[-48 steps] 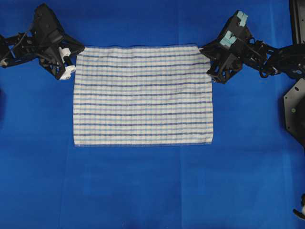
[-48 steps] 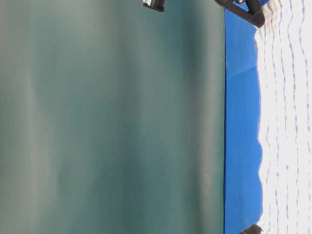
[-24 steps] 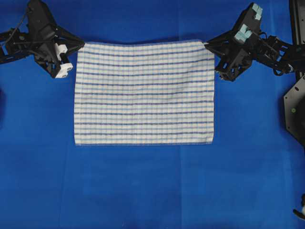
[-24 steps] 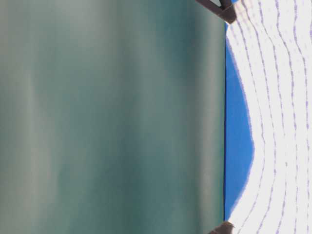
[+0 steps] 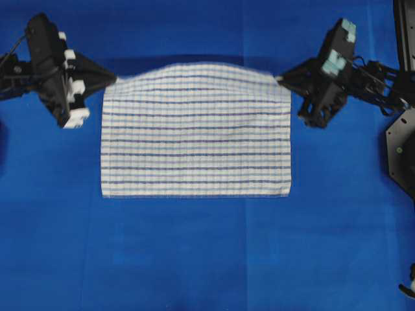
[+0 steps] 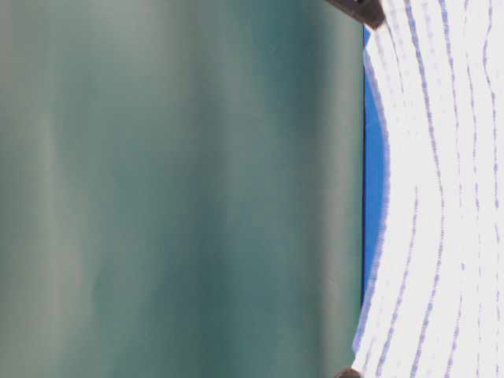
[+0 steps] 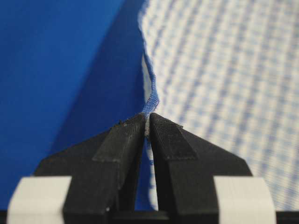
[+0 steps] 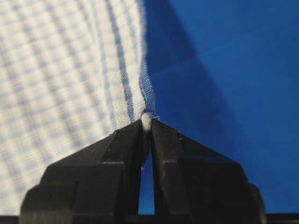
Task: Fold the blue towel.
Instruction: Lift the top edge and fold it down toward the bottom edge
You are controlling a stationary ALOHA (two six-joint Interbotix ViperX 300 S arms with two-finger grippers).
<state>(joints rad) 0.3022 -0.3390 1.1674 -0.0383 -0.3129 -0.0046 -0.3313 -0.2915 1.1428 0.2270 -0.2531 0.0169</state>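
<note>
The blue towel (image 5: 194, 133), white with thin blue stripes, lies on the blue table covering; its far edge is raised off the table and sags in the middle. My left gripper (image 5: 114, 80) is shut on the towel's far left corner (image 7: 148, 108). My right gripper (image 5: 279, 80) is shut on the far right corner (image 8: 145, 116). The near edge rests flat on the table. In the table-level view the towel (image 6: 441, 197) fills the right side, hanging lifted between the two gripper tips.
The blue table covering (image 5: 194, 253) spreads all round the towel. A black metal stand (image 5: 401, 152) sits at the right edge. The left of the table-level view is a blurred green wall (image 6: 181, 189).
Both grippers have risen with the towel's far corners. The far edge has lifted off the table and now sags in the middle, casting a shadow behind it.
</note>
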